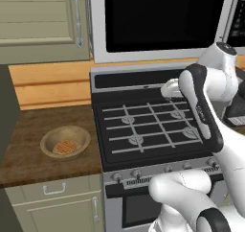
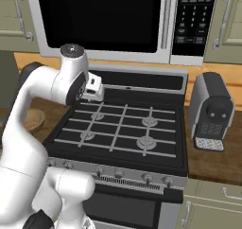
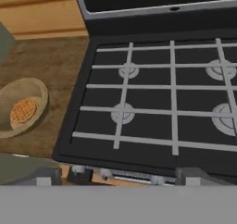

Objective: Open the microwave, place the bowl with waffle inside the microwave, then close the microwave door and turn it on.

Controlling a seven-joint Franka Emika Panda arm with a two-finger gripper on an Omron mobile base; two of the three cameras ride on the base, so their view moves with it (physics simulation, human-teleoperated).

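No text, brand or number can be read. The dark control strip of the microwave [image 2: 194, 21] carries rows of pale button markings, too small and blurred to make out. The stove [image 1: 143, 125] knobs show no readable marks.

Dark wood bench [image 1: 28, 149] left of stove [image 1: 148, 125]: tan bowl [image 1: 65, 142] sits on it, close to stove edge, waffle [image 1: 64, 146] inside. Bench [image 2: 212, 164] right of stove: grey coffee machine [image 2: 212, 112] upright, near wall.
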